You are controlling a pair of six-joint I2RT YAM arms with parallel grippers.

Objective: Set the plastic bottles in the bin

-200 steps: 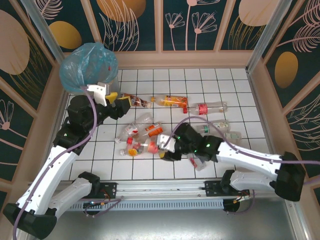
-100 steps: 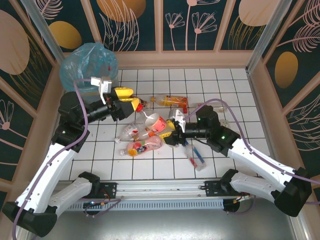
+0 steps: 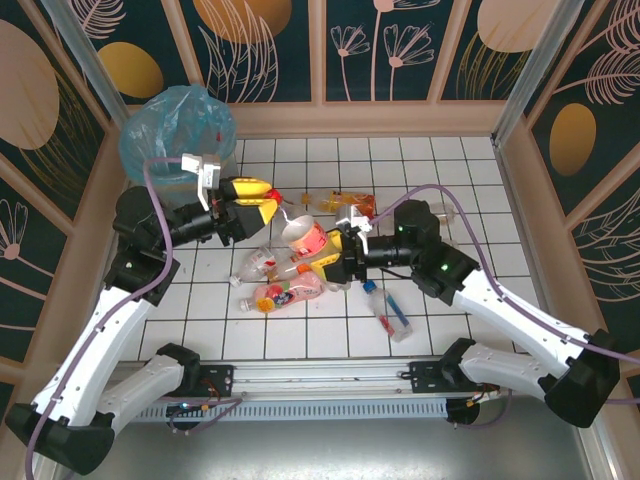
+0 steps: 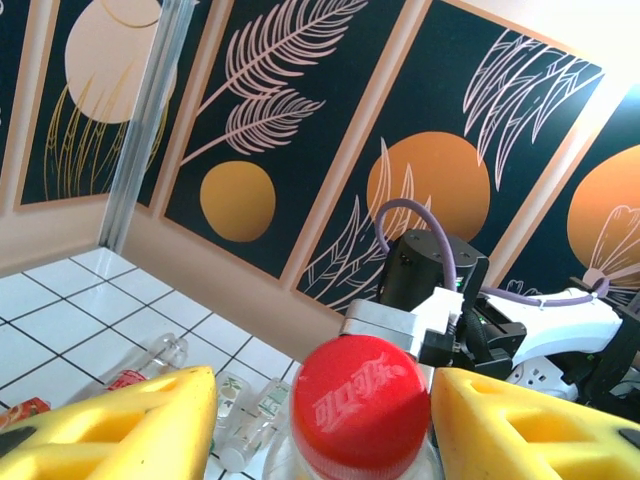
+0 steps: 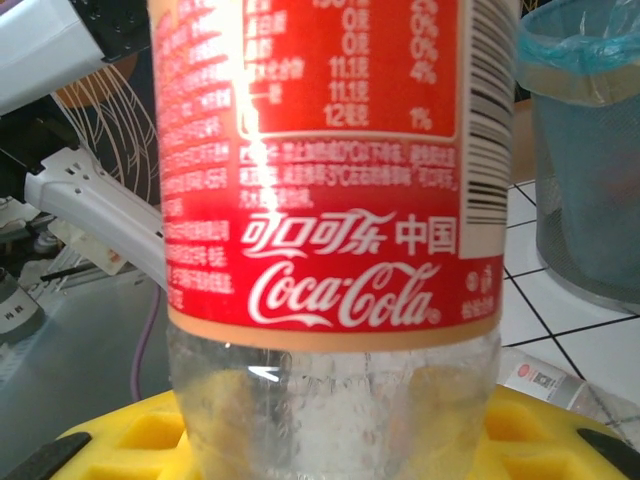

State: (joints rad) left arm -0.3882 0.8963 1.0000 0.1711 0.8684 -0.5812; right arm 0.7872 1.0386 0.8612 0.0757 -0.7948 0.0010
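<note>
Plastic bottles [image 3: 283, 293] of thin clear plastic, some crumpled, with red, orange and pink labels, are heaped on the white gridded table [image 3: 480, 190] between the two arms. A blue-labelled bottle [image 3: 388, 312] is laid apart from the heap, nearer the right arm's base. Above the heap a Coca-Cola bottle [image 3: 310, 241] is held tilted and off the table by the right gripper [image 3: 328, 257], whose jaws are closed on it.

From the right wrist this Coca-Cola bottle [image 5: 330, 200] is seen close up. A glossy red label with white script and a barcode is wrapped round a smooth cylinder, and the bare clear part next to the label is wedged in the right gripper [image 5: 330, 440] between blocky yellow jaws.

The left gripper [image 3: 266, 198] is pointed towards the held bottle's far end. From the left wrist a round red cap [image 4: 360, 410] with moulded script is seen on a clear shoulder. The jaws of the left gripper [image 4: 322, 392] are set to either side of it, and it is not yet pinched.

The bin [image 3: 175, 125], round and lined with a crinkled light-blue bag, is stood at the table's far left corner, well apart from the held bottle; from the right wrist the bin's [image 5: 585, 150] grey wall is made out
</note>
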